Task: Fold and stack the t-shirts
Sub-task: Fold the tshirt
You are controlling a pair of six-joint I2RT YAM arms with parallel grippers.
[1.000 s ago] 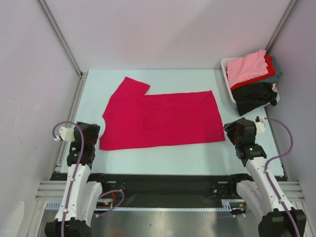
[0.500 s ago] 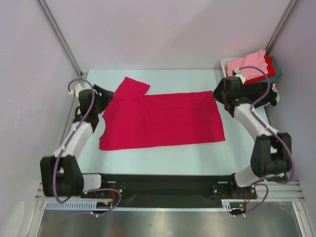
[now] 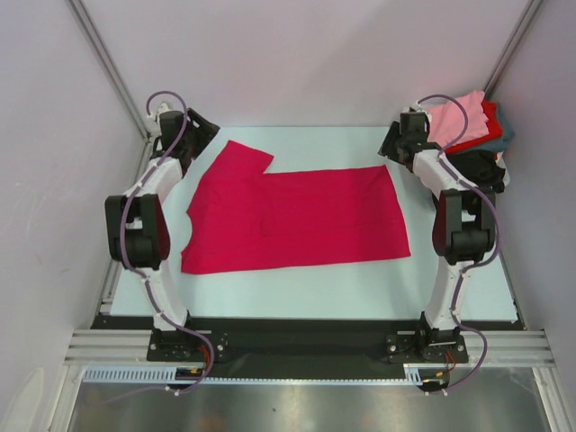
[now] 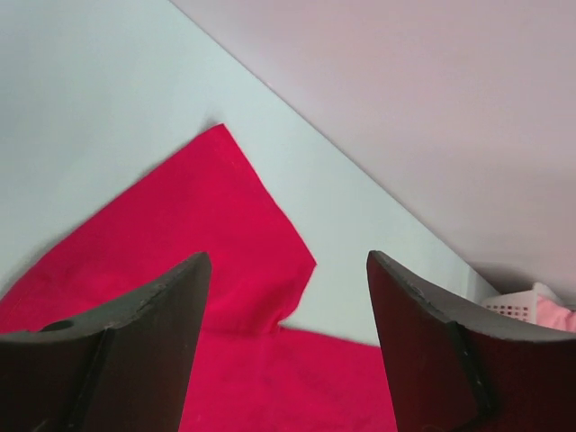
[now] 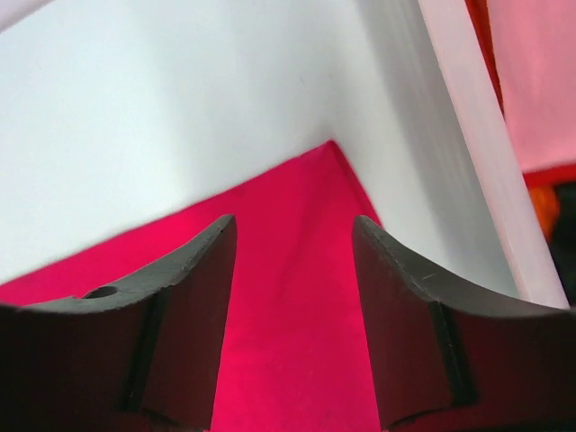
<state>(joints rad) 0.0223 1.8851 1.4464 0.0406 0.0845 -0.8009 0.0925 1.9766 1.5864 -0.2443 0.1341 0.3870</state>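
L hand (image 4: 288, 261), R hand (image 5: 292, 220) both spread apart, crimson t-shirt (image 3: 297, 216) far corners prob. just below

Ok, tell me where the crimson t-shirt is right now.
In the top view the crimson t-shirt lies spread flat mid-table between the two arms, with the pile of other t-shirts at the far right corner.

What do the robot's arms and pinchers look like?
The left arm and right arm are white tubes with chunky black joints. A thin purplish cable loops over each wrist. The left gripper and right gripper each have two dark, curved fingers.
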